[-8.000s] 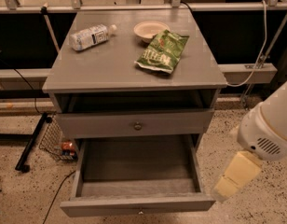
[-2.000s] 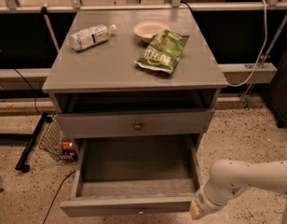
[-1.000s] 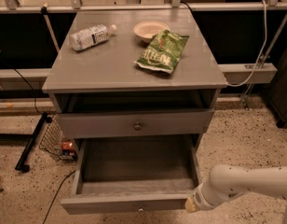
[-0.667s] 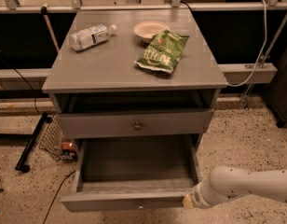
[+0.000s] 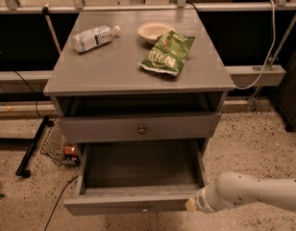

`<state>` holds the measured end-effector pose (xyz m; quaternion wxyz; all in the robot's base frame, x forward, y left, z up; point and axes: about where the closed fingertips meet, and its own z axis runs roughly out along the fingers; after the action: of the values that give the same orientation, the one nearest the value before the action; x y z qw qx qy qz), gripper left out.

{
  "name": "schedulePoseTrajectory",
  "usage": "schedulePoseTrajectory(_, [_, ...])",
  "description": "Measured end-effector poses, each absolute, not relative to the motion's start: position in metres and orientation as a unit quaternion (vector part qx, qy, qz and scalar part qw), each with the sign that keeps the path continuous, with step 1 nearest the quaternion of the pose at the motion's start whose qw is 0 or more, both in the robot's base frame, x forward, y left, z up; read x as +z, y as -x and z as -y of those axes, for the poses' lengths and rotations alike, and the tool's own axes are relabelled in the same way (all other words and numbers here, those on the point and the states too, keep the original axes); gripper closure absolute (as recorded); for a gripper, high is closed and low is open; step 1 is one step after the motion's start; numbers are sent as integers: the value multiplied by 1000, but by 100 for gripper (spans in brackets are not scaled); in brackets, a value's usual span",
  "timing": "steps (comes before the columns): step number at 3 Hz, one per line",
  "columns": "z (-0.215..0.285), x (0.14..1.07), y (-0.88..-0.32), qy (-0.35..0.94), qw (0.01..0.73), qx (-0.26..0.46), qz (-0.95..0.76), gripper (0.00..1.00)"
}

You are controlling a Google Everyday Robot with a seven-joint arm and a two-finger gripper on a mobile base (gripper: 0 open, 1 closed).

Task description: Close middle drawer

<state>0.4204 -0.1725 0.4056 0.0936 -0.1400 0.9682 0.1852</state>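
Observation:
The middle drawer point(image 5: 114, 207) is a grey drawer pulled far out of the cabinet, with its empty inside showing and a small knob point(image 5: 144, 209) on its front. My gripper point(image 5: 192, 205), at the end of the white arm coming in from the lower right, is against the right end of that drawer's front. The grey drawer front above it point(image 5: 138, 127) stands slightly out from the cabinet, with a dark gap under the tabletop. The lowest drawer front is hidden below the open drawer.
On the tabletop point(image 5: 114, 69) lie a plastic bottle point(image 5: 92, 37), a pale bowl point(image 5: 155, 31) and a green chip bag point(image 5: 168, 52). A wire basket point(image 5: 59, 146) and a black stand leg point(image 5: 32, 146) are on the floor at the left. A rail and cable run behind.
My arm came down from the right to the pulled-out drawer's front right corner. Over the last second the drawer front has slid a little way back toward the cabinet.

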Motion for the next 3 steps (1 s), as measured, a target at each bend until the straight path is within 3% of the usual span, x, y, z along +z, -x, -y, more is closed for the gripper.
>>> schedulePoseTrajectory(2, [162,401,-464,167,143,189,-957,100])
schedulePoseTrajectory(3, [160,396,-516,180,177,181,-951,100])
